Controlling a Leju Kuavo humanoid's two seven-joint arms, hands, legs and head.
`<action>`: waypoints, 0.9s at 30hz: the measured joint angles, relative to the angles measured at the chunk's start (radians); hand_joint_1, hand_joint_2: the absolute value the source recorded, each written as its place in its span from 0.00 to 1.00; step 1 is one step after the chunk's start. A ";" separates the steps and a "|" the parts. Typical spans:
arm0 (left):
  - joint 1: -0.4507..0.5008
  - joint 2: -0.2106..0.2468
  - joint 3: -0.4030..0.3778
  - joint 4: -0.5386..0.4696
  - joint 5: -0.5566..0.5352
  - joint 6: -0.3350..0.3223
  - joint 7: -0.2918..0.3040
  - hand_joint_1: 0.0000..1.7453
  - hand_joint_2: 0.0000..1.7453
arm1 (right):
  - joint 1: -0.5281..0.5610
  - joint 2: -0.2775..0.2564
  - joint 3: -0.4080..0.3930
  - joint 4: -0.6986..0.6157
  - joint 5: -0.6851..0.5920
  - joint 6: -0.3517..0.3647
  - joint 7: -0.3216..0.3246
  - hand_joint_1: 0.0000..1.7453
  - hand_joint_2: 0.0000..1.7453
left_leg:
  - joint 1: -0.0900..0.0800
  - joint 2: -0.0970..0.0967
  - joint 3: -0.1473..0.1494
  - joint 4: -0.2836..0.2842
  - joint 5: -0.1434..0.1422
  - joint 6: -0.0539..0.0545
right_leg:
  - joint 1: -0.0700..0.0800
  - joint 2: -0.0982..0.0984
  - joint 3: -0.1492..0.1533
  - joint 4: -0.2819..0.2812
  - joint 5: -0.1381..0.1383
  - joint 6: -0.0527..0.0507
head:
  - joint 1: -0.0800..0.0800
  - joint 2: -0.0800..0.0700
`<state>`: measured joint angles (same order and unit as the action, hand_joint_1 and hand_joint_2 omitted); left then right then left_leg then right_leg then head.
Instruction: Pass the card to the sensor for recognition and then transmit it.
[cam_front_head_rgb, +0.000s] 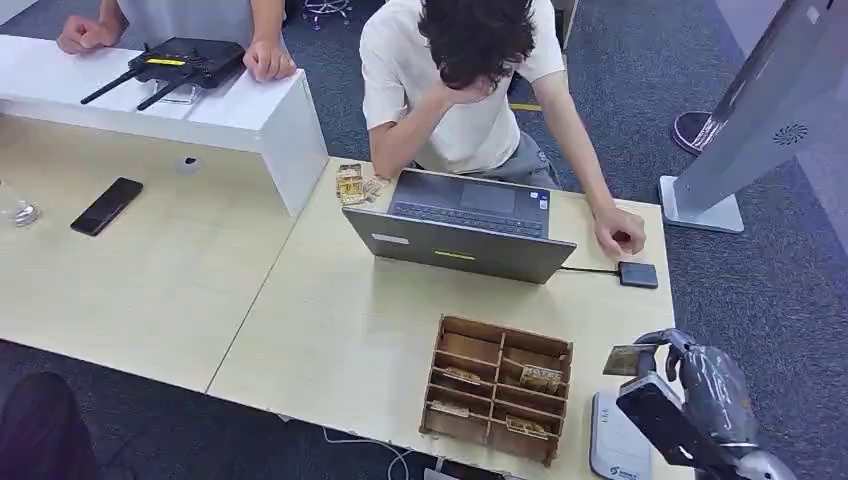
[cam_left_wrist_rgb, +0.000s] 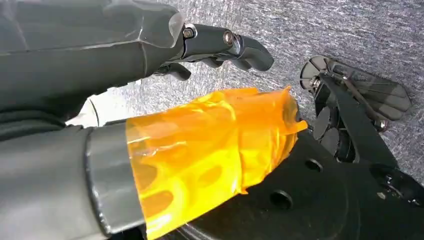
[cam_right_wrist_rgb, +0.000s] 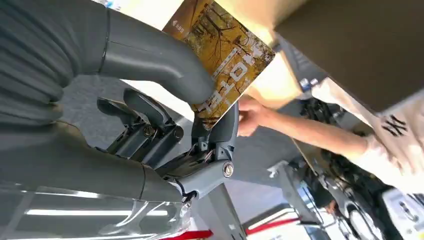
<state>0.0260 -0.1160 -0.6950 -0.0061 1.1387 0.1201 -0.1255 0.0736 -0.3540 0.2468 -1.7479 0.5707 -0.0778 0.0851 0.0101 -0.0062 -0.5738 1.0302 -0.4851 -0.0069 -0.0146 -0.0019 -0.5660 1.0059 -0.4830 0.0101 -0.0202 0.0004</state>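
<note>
Right hand (cam_front_head_rgb: 690, 375): raised at the near right corner of the table (cam_front_head_rgb: 330, 330), pinching a card (cam_front_head_rgb: 627, 359) between thumb and a finger. In the right wrist view the card (cam_right_wrist_rgb: 223, 55) carries a yellow autumn-tree print with white lettering; the thumb lies across its face and a dark finger (cam_right_wrist_rgb: 226, 127) backs it from behind. The card is held clear of the table surface, just right of the wooden box.

Left hand (cam_left_wrist_rgb: 150, 100): seen in the left wrist view over grey carpet, holding nothing. Its thumb is wrapped in orange tape (cam_left_wrist_rgb: 215, 150); the dark fingers (cam_left_wrist_rgb: 240, 47) are slightly bent and apart from the thumb.

Sensor (cam_front_head_rgb: 637, 274): a small dark flat pad on the far right of the table, cabled to the laptop, well apart from the card. A person's hand (cam_front_head_rgb: 620, 232) rests just beside it.

Wooden box (cam_front_head_rgb: 497, 388): divided into compartments, near the front table edge; several compartments hold cards.

Laptop (cam_front_head_rgb: 465, 225): open, screen back toward the robot. A person in a white shirt (cam_front_head_rgb: 450, 100) sits behind it, head propped on one hand.

White device (cam_front_head_rgb: 615, 445): flat, at the table's near edge, beneath the right arm.

Small pile of cards (cam_front_head_rgb: 350, 184): left of the laptop.

Phone (cam_front_head_rgb: 107, 205): dark, lying flat on the left table.

Router (cam_front_head_rgb: 185, 62): black with antennas, on a white raised counter (cam_front_head_rgb: 150, 110); a second person's hands flank it.
</note>
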 joint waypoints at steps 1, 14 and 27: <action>0.000 0.000 0.000 0.000 0.003 0.000 0.000 0.00 0.00 | 0.004 -0.006 0.000 0.001 -0.004 0.003 0.007 1.00 1.00 | 0.000 0.000 0.000 0.000 0.000 0.000 | 0.000 0.000 0.000 0.000 0.000 0.000 | 0.000 0.000; -0.001 0.002 0.000 0.000 0.044 -0.007 0.008 0.00 0.00 | 0.019 -0.078 0.005 0.016 -0.043 0.078 0.064 1.00 1.00 | 0.000 0.000 0.000 0.000 0.000 0.000 | 0.000 0.000 0.000 0.000 0.000 0.000 | 0.000 0.000; -0.005 0.002 0.000 0.000 0.070 -0.009 0.018 0.00 0.00 | -0.015 -0.134 0.024 0.052 -0.088 0.147 0.114 1.00 1.00 | 0.000 0.000 0.000 0.000 0.000 0.000 | 0.000 0.000 0.000 0.000 0.000 0.000 | 0.000 0.000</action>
<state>0.0213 -0.1141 -0.6950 -0.0061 1.2089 0.1114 -0.1076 0.0589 -0.4879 0.2712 -1.6964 0.4822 0.0691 0.1988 0.0099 -0.0061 -0.5738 1.0302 -0.4851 -0.0069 -0.0147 -0.0018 -0.5658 1.0060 -0.4829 0.0102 -0.0202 0.0004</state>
